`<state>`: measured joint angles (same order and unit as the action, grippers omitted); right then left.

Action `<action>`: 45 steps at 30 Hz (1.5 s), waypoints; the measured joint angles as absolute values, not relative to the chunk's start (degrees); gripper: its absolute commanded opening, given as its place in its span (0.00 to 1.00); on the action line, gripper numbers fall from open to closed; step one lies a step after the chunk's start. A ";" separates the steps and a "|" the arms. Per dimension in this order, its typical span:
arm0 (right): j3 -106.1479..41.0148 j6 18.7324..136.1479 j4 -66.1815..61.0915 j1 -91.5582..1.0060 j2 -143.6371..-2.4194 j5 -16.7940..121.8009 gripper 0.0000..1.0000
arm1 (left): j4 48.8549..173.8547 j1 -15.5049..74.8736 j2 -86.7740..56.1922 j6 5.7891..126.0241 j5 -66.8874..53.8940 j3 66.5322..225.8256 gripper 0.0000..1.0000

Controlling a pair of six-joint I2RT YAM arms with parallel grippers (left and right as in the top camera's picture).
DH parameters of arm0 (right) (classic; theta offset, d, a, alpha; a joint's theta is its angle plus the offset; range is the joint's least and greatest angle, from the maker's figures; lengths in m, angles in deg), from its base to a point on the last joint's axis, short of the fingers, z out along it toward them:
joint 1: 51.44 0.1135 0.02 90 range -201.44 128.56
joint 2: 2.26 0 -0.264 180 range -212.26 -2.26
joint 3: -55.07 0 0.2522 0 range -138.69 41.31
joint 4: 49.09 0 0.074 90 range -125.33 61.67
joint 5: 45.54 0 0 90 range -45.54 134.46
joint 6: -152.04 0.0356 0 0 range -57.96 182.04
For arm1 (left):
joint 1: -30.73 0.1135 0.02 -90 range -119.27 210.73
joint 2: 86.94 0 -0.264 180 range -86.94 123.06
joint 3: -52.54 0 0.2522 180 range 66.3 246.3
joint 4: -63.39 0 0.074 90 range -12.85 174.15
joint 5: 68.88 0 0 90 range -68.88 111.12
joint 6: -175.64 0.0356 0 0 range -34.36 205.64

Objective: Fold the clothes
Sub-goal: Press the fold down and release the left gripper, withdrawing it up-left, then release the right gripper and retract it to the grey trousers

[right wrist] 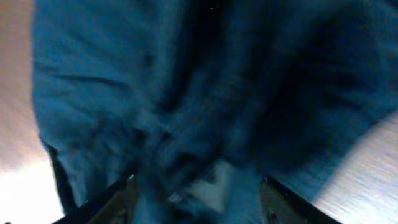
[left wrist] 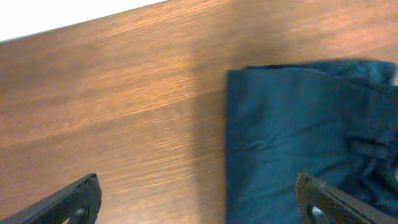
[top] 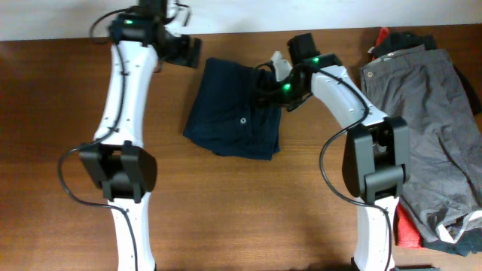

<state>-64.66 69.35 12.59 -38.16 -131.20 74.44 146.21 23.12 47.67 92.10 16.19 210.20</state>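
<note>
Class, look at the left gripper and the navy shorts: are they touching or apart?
Apart. The left wrist view shows the left gripper open above the table, with bare wood visible between its fingertips and the shorts lying beyond them.

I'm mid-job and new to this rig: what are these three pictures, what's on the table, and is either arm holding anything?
Two white robot arms work at a wooden table. One picture looks down from above; the other two come from cameras on each wrist. Folded navy shorts lie in the middle; grey trousers sit in a pile at the right edge. The left gripper is open, beside the shorts and holding nothing. The right gripper is open low over the shorts; whether cloth is pinched is too blurred to tell.
</note>
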 measured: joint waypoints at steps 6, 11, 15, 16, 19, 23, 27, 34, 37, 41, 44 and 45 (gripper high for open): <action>-64.66 70.86 10.36 -36.17 -131.20 74.55 0.56 | 146.62 26.59 47.67 92.01 14.03 210.20 0.99; -64.66 70.90 10.03 -35.28 -131.20 72.89 0.13 | 146.60 26.24 47.67 92.01 13.33 210.20 0.99; -64.66 72.00 10.06 -33.64 -131.20 70.39 0.04 | 146.62 25.91 47.67 92.01 12.91 210.20 0.99; -64.66 72.19 10.03 -33.35 -131.22 69.78 0.04 | 146.62 25.94 47.67 92.01 12.87 210.20 0.99; -64.66 72.52 10.10 -33.29 -131.20 68.89 0.04 | 146.91 25.94 47.67 91.99 12.72 210.20 0.99; -64.66 72.83 11.41 -34.31 -131.20 68.30 0.04 | 147.04 25.94 47.67 92.01 12.72 210.20 0.99; -64.62 73.86 12.85 -35.32 -131.20 66.28 0.04 | 147.06 25.94 47.67 92.01 12.72 210.20 0.99; -61.67 74.80 11.19 -35.50 -131.20 62.20 0.04 | 147.08 25.94 47.67 92.01 12.72 210.20 0.99; -59.68 75.47 9.99 -35.50 -131.22 61.08 0.07 | 147.30 25.94 47.67 92.01 12.72 210.20 0.99; -58.89 75.32 9.88 -35.52 -131.33 60.03 0.47 | 147.65 25.80 47.67 92.01 12.72 210.20 0.99; -58.92 75.36 10.73 -35.74 -131.31 59.46 0.65 | 148.04 25.65 47.67 92.01 12.69 210.20 0.99; -58.96 75.65 11.41 -35.89 -131.31 59.44 0.68 | 148.26 25.59 47.67 92.01 12.69 210.20 0.99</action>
